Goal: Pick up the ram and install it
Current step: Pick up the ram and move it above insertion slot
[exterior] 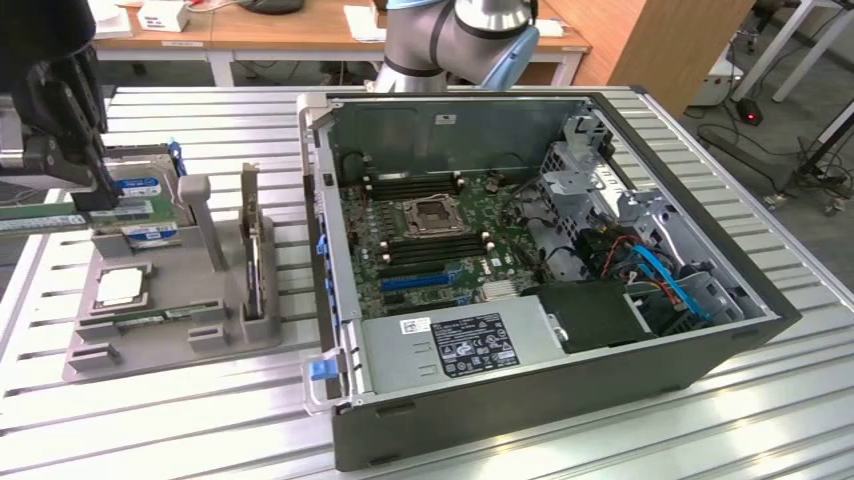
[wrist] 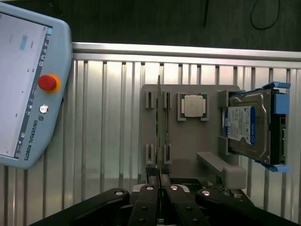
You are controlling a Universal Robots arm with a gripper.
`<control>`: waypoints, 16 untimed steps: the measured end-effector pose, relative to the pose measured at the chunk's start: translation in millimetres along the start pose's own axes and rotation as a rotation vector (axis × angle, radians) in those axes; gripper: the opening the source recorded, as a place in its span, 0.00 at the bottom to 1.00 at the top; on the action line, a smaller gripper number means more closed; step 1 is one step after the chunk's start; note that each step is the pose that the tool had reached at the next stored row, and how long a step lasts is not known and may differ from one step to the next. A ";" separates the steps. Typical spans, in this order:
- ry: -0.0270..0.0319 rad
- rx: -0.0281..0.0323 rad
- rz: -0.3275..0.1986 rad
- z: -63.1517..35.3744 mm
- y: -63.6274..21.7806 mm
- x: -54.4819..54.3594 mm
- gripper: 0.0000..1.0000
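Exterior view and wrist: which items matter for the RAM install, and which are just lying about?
In the job:
ram, held in the shut gripper
motherboard in the open case

Lying about:
hard drive, CPU and card, all on the fixture
pendant

Exterior view: high, oblique, mid-range over open computer case (exterior: 534, 410) and grey holder (exterior: 174, 300). Wrist view: straight down past gripper (wrist: 159, 176), closer; shares holder (wrist: 188, 146), hard drive (wrist: 249, 125).
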State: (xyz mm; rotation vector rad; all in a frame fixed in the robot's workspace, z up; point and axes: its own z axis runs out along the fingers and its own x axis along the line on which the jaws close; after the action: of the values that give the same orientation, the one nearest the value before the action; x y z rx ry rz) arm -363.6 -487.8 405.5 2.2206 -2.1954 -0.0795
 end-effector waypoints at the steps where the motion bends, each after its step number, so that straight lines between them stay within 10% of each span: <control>1: -0.0001 0.0001 0.000 -1.7 0.1 0.0 0.10; 16: 0.0000 0.0001 0.000 -5.9 -4.3 -0.1 0.10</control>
State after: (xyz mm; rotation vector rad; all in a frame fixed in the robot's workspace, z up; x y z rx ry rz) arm -359.0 -487.8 411.2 2.2207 -2.1953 -0.0794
